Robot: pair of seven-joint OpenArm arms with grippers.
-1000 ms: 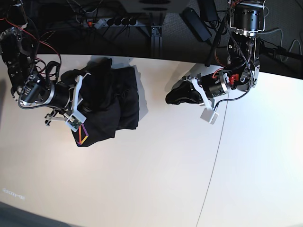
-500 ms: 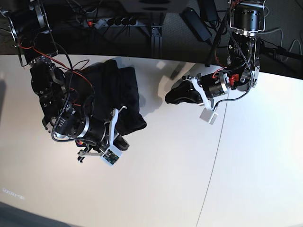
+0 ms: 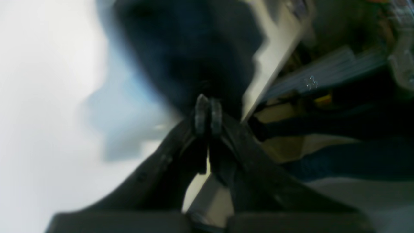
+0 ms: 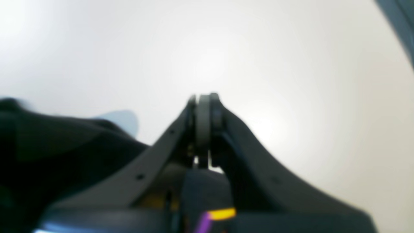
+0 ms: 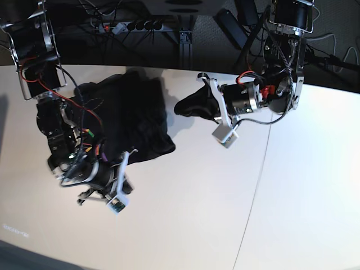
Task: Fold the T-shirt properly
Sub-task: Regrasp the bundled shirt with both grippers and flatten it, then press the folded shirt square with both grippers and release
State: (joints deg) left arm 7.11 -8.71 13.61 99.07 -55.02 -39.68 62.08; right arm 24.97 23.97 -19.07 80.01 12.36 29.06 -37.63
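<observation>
White worktop [image 5: 185,214] carried the bunched black T-shirt [image 5: 135,112] near its far left | left end effector [image 3: 207,113] was closed, empty, beside the shirt's right edge | right end effector [image 4: 203,113] was closed, empty, just off the shirt's near edge

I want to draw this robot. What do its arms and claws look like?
Both arms are mostly black with chunky round metal joints and white curved brackets. The left gripper and right gripper have tapered dark fingers with dark pads. Red and black wires loop along them, and a small white camera box sits by each wrist.
</observation>
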